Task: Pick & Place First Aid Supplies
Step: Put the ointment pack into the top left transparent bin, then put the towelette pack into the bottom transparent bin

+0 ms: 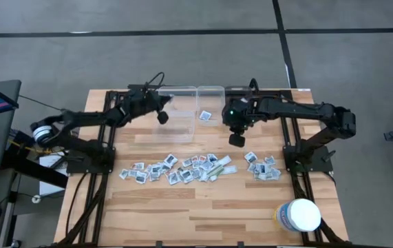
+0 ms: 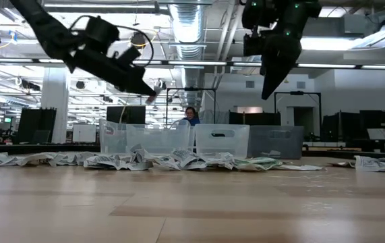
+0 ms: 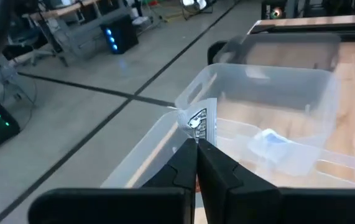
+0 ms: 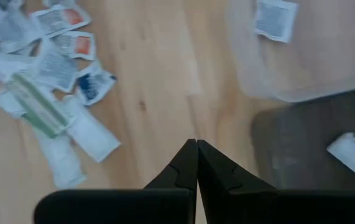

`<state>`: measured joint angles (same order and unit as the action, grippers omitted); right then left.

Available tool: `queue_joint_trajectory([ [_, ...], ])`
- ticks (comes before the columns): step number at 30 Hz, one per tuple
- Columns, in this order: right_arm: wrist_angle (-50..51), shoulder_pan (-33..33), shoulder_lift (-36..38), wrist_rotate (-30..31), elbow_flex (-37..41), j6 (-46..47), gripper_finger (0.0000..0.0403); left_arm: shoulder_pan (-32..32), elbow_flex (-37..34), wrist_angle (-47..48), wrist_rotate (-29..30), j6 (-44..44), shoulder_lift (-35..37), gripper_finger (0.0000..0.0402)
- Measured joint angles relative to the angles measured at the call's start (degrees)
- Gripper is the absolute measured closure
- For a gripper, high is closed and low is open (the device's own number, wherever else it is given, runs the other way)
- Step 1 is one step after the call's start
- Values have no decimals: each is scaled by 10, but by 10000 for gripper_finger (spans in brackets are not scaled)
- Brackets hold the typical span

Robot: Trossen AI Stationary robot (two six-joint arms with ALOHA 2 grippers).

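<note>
We see the left end effector [image 3: 196, 142] pinching a small printed packet [image 3: 202, 121] above the leftmost clear bin [image 1: 179, 114]. The right end effector [image 4: 196, 144] hangs clenched and empty over the tabletop [image 1: 203, 207], near scattered packets [image 1: 179, 169].

One camera looks straight down from high above on my whole wooden table [image 1: 182, 207] and both my arms, while a second sits at table-top level, facing across the boards into the room behind. A camera on my left wrist looks closely past my left hand [image 3: 196, 142] into a clear bin [image 3: 289, 99]; my right wrist camera looks down past my right hand [image 4: 196, 143]. All views share the bins.
</note>
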<state>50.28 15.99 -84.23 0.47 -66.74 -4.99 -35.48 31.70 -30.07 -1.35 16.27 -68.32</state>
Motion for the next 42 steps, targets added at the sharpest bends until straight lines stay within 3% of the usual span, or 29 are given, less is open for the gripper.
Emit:
queue_joint_trajectory([
  [9,0,30,0,-2,0,-10,403,-44,70,-5,-4,0,-87,384],
  [18,0,30,0,-4,0,-17,403,-31,75,3,-4,0,-80,328],
  [24,0,30,0,-4,0,-21,403,-26,75,91,-2,-3,-5,305],
  [35,-23,8,0,-5,0,-12,403,49,75,404,-17,-95,240,315],
  [42,-42,-18,0,-5,0,11,403,130,75,457,-91,-201,271,317],
])
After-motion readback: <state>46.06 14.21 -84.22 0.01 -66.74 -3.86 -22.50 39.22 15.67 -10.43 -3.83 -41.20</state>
